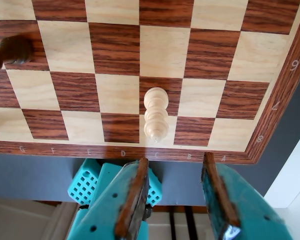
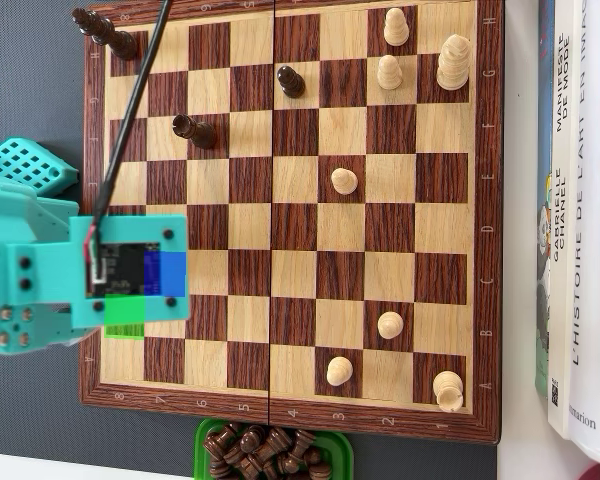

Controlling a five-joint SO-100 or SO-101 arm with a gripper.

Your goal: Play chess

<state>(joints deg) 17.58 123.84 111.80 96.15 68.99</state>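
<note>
The gripper (image 1: pixel 175 195) hangs open and empty just off the chessboard (image 1: pixel 115 50) edge; a white bishop (image 1: pixel 156 114) stands ahead of it, bare squares around.

One chessboard (image 2: pixel 290 215); eight light pieces (image 2: pixel 345 181); many dark pieces (image 2: pixel 290 80); two books (image 2: pixel 578 200).

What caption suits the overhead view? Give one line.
Teal arm over the left edge of a wooden chessboard, light pieces and dark pieces scattered; green tray holds more.
</note>
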